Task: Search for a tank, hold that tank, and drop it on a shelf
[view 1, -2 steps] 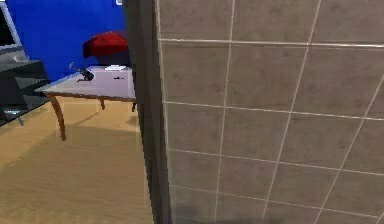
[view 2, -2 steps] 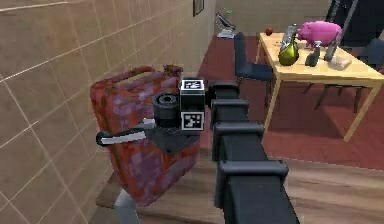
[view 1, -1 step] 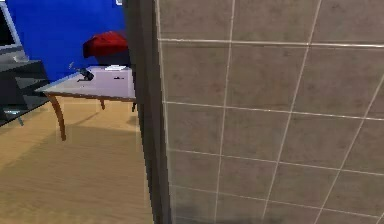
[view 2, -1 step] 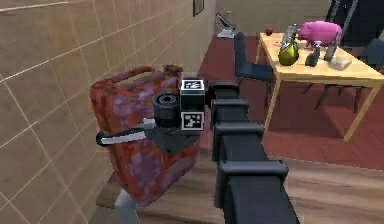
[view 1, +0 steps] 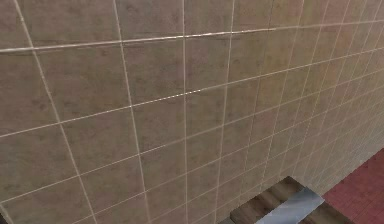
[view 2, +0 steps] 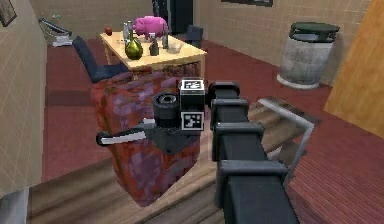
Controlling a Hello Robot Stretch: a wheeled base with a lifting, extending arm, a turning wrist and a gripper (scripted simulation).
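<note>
**Forward view.** A beige tiled wall with pale grout lines (view 1: 150, 100) took up most of the field. At the lower right lay the end of a brown wooden tabletop or shelf. Just beside it came a grey metal bar (view 1: 302, 203), then a dark red floor surface (view 1: 358, 192).

**Arm side view.** A plain beige wall (view 2: 20, 110) ran along the left edge. Farther out stood a dark blue chair (view 2: 95, 58) against a light wooden table (view 2: 145, 61). The table carried a green pear-shaped bottle (view 2: 133, 45) and a pink rounded figure (view 2: 152, 24) (its form resembled a piggy bank). A large red mottled block (view 2: 130, 100) was at the gripper, over the brown wooden surface nearer the robot.

The two-finger gripper (view 2: 110, 138) lay across this block, with its dark body left of two white marker squares (view 2: 192, 120). The condition of the jaws could not be told. With the block directly behind the fingers, it could not be told whether the gripper held anything.

The dark square arm bar (view 2: 245, 165) rose from the bottom edge. To its right were a grey metal frame (view 2: 296, 122), a grey cylindrical bin with a dark lid (view 2: 305, 58) and an orange-brown wooden panel (view 2: 362, 85).

**Tank location.** It could not be told which of these things, if any, was the tank.
</note>
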